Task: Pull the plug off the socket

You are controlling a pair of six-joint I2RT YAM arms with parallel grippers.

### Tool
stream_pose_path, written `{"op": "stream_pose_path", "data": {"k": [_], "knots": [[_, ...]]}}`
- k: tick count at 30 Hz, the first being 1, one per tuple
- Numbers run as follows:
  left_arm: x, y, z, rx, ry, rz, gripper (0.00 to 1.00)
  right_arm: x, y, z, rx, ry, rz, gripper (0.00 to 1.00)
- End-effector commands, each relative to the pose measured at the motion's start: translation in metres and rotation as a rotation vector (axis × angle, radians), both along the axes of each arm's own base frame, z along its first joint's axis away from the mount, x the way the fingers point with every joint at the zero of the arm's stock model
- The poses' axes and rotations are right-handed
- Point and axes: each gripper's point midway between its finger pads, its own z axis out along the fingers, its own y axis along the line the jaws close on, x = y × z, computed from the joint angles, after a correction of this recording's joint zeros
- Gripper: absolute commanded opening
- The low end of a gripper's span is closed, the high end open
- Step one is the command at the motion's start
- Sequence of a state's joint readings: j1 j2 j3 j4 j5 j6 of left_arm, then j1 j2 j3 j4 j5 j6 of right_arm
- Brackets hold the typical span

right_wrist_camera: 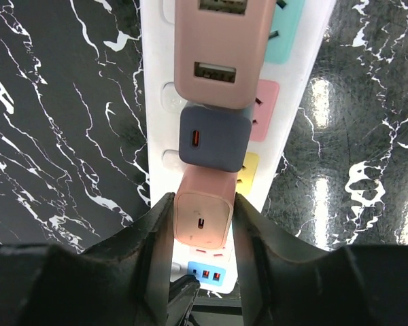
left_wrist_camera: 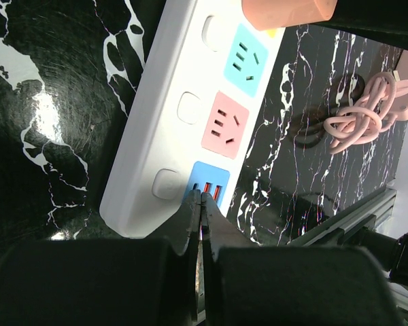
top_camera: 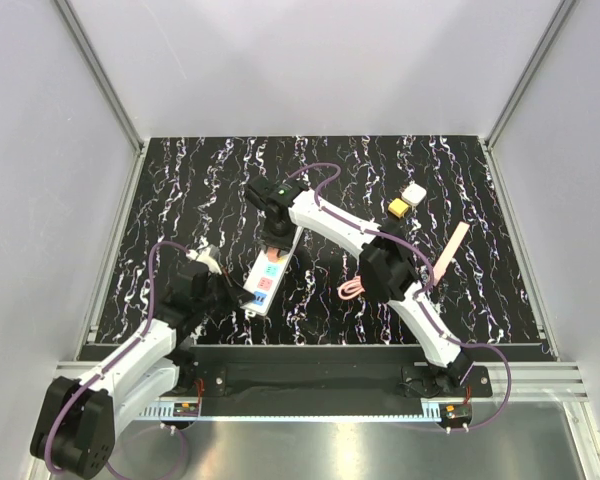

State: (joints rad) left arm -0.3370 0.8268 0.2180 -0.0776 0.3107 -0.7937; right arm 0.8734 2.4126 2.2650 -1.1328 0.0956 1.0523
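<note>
table [top_camera: 180, 200]: black, white marble veins | power strip [left_wrist_camera: 156, 115]: white; teal, pink, yellow, blue patches | near plug [right_wrist_camera: 202, 217]: pink | middle plug [right_wrist_camera: 214, 139]: slate | cord [left_wrist_camera: 357, 119]: pink

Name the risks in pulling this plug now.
1. The left gripper meets the strip only with its shut tips at the very end, so the strip may lift or swing with the pull.
2. The right gripper clasps the pink plug by its smooth sides, so it may slip.
3. The dark plug sits right beside it, and a tilted pull could catch it.
</note>
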Motion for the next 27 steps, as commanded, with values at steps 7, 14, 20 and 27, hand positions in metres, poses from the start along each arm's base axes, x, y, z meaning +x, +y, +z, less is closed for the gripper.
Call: {"op": "stream_pose_path", "data": {"k": [7,14,20,27], "knots": [[-0.002,0.007,-0.017,0.048,0.040,0.016,0.00,0.010,0.002,0.006,-0.012,-0.044,0.004,0.27],[-0.006,0.005,-0.017,0.035,0.046,0.000,0.00,0.012,0.012,0.022,0.018,-0.054,0.057,0.00],[-0.008,0.008,-0.020,0.052,0.050,0.005,0.00,0.009,0.011,0.034,0.025,-0.059,0.065,0.00],[-0.007,0.007,-0.022,0.055,0.062,-0.001,0.00,0.007,0.009,0.046,0.036,-0.067,0.072,0.00]]}}
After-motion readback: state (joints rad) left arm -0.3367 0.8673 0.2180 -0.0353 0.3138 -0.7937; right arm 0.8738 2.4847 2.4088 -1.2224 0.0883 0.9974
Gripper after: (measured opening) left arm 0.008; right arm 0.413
